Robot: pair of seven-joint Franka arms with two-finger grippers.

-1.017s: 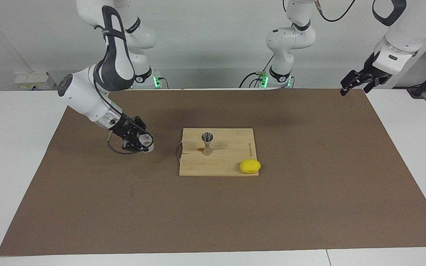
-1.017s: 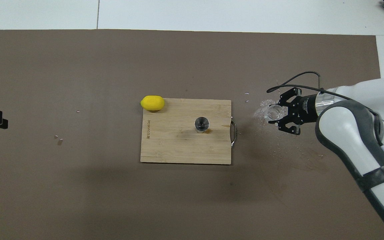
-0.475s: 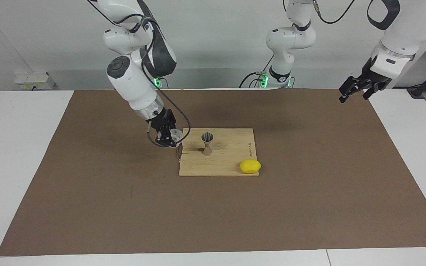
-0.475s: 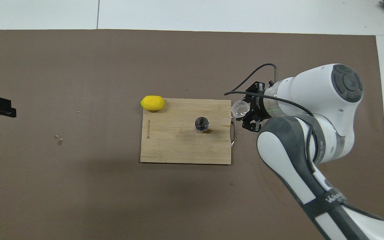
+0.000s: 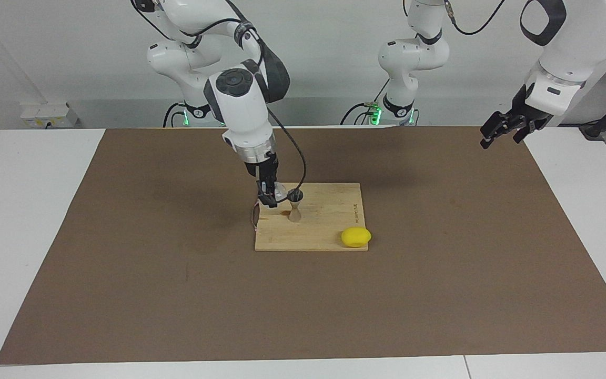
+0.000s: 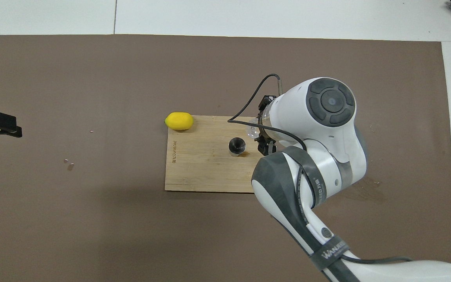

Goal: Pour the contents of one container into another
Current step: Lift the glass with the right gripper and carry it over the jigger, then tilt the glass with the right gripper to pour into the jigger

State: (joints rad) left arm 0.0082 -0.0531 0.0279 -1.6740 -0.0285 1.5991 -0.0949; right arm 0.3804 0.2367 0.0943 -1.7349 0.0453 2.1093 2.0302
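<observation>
Spreading across most of the table [image 5: 29, 221], the brown mat [image 5: 177, 295] gives you a wide dark working surface, probably there to catch spills, and a few small specks lie on it toward the left arm's end in the overhead view. At its middle sits the wooden cutting board [image 5: 324, 231], and you can take it as the flat, steady base for the pour.

Your right arm comes down over the board's handle end, its right gripper [image 5: 270, 196] clenched on the glass tumbler [image 5: 280, 192] and carrying it in the air, just beside the jigger's upper cup and higher than it. The grip is from the side, I judge, so that the wrist can roll and tip the glass. From above, the arm's own bulk hides most of the tumbler [image 6: 253, 129]; only a clear edge shows.

Your left gripper [image 5: 503, 126] waits in the air over the middle of the mat's edge at the left arm's end, well apart from the board, out of the pouring arm's way; its fingers look parted and hold nothing.

Upright near the board's middle stands the jigger [image 5: 295, 205], open cone facing up to receive. Its narrow mouth and slim waist mean you must line up the tumbler's lip closely and avoid knocking it over.

Resting at the board's corner farther from the robots, the lemon [image 5: 356, 237] plays no part.
</observation>
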